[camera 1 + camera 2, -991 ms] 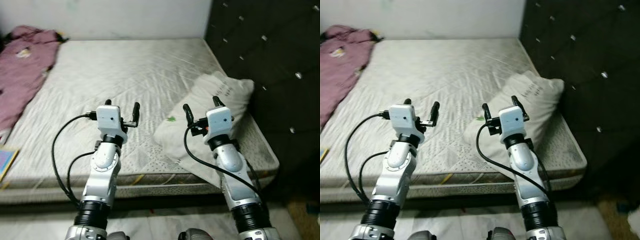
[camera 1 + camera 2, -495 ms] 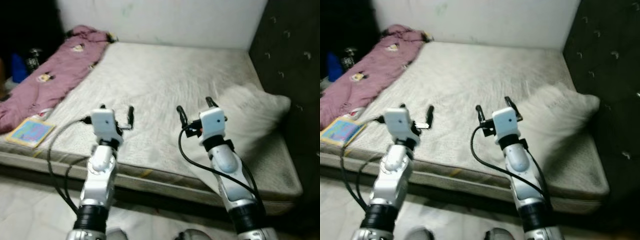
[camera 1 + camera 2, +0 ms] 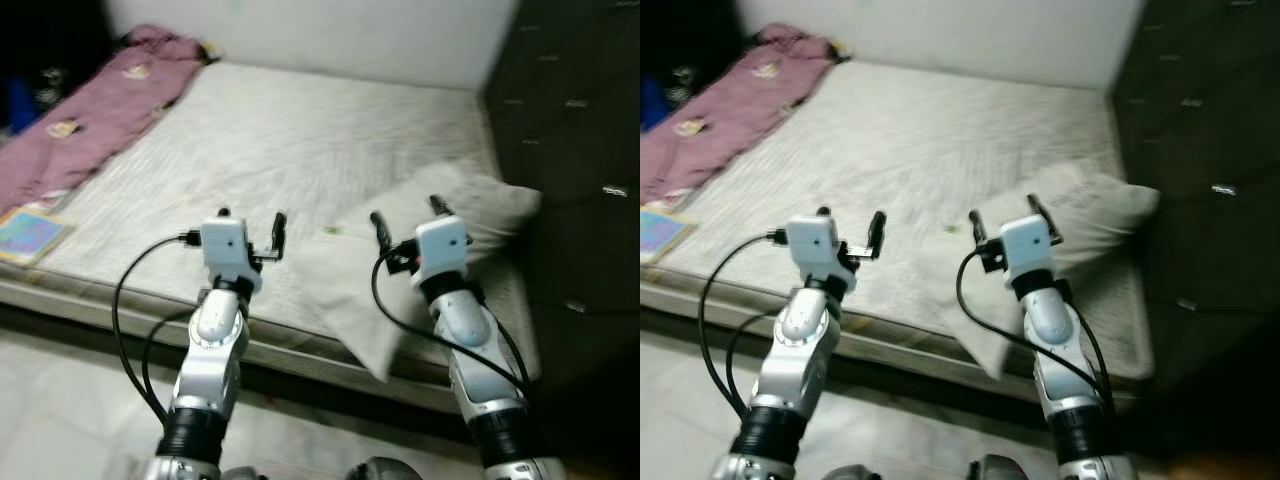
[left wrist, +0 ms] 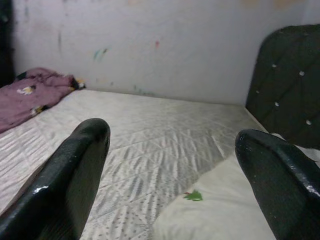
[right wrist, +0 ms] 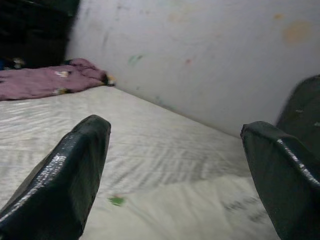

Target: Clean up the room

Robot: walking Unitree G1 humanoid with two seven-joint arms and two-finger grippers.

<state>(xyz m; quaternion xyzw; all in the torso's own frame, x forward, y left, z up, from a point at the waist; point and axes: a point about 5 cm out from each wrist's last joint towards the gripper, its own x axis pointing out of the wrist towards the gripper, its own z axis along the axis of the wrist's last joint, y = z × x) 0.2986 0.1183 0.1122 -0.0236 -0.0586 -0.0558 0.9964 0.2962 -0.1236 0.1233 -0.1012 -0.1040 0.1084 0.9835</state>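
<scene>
Your head cameras are looking forward and down from above the bed's near side, taking in the mattress (image 3: 300,140), the pillow (image 3: 420,250) and the dark headboard (image 3: 570,130) on the right. Each wrist camera is looking low along its own fingers across the mattress toward the white wall (image 4: 150,45). All four are sharing the purple blanket (image 3: 730,100).

The place was a bedroom in a home; a bare quilted mattress (image 3: 300,150) lay on a low bed frame against a plain white wall (image 3: 330,35); a dark tufted headboard (image 3: 575,150) stood along one side; a white pillow (image 3: 420,250) rested near the headboard; a crumpled pink blanket (image 3: 95,105) lay at the far side; a colourful book (image 3: 30,233) sat on the mattress edge.
</scene>
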